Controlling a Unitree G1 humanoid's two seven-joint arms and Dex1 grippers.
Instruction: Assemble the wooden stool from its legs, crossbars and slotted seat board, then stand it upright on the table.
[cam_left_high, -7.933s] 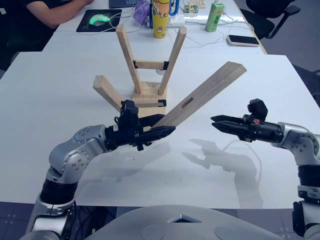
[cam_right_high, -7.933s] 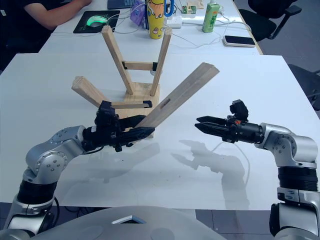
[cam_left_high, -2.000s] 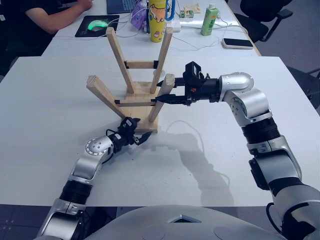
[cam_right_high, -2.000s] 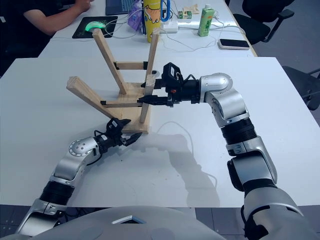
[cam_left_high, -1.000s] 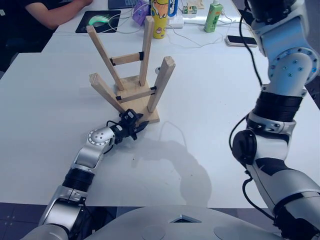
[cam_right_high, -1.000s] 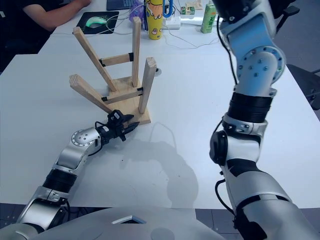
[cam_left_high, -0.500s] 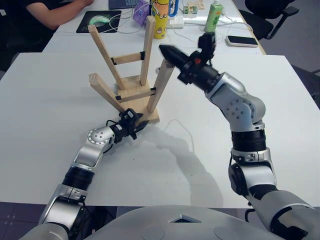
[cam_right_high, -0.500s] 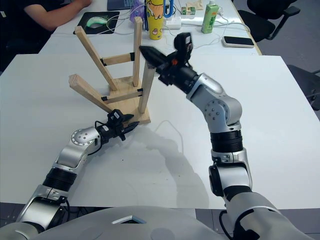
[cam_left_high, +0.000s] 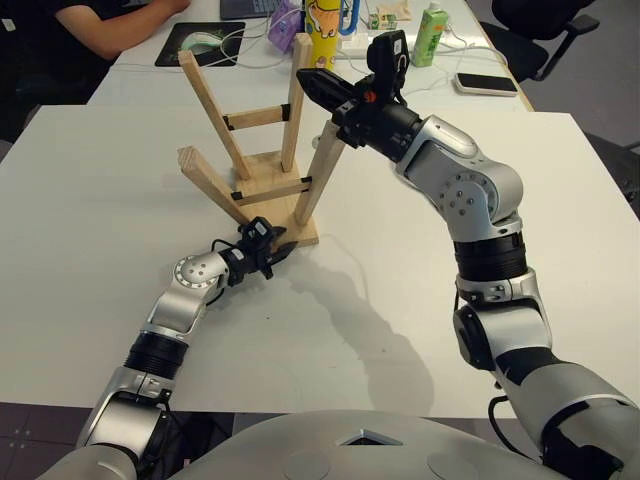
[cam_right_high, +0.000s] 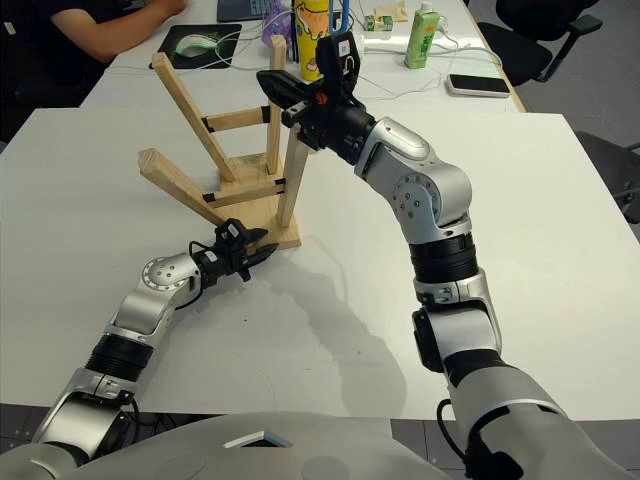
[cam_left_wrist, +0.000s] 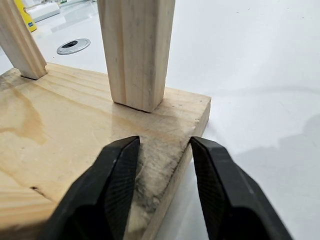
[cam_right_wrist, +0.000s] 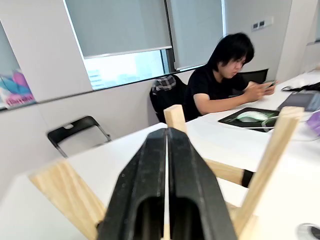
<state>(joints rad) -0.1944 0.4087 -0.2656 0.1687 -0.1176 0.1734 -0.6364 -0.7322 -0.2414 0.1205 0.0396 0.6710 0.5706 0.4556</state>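
The wooden stool (cam_left_high: 262, 180) rests upside down on the white table, its seat board (cam_left_high: 300, 234) down and its legs up, joined by crossbars (cam_left_high: 254, 118). My left gripper (cam_left_high: 277, 250) lies low at the board's near corner. Its fingers (cam_left_wrist: 120, 170) stand apart with the corner of the seat board (cam_left_wrist: 165, 120) between them, just in front of a leg (cam_left_wrist: 136, 50). My right gripper (cam_left_high: 306, 78) is shut and holds nothing. It hovers over the top of the near right leg (cam_left_high: 322, 165), its fingers (cam_right_wrist: 150, 165) pressed together above the leg ends.
A second table behind holds a yellow cup (cam_left_high: 321, 32), a green carton (cam_left_high: 428, 30), a phone (cam_left_high: 485, 82) and a mouse pad (cam_left_high: 196, 42). A metal grommet (cam_left_wrist: 73, 46) sits in the table beyond the board. Bare table lies to the right and near side.
The loose leg that my left gripper held 7.9 s ago now stands in the seat board. My right arm swung up to the leg tops. The left gripper moved to the board's corner.
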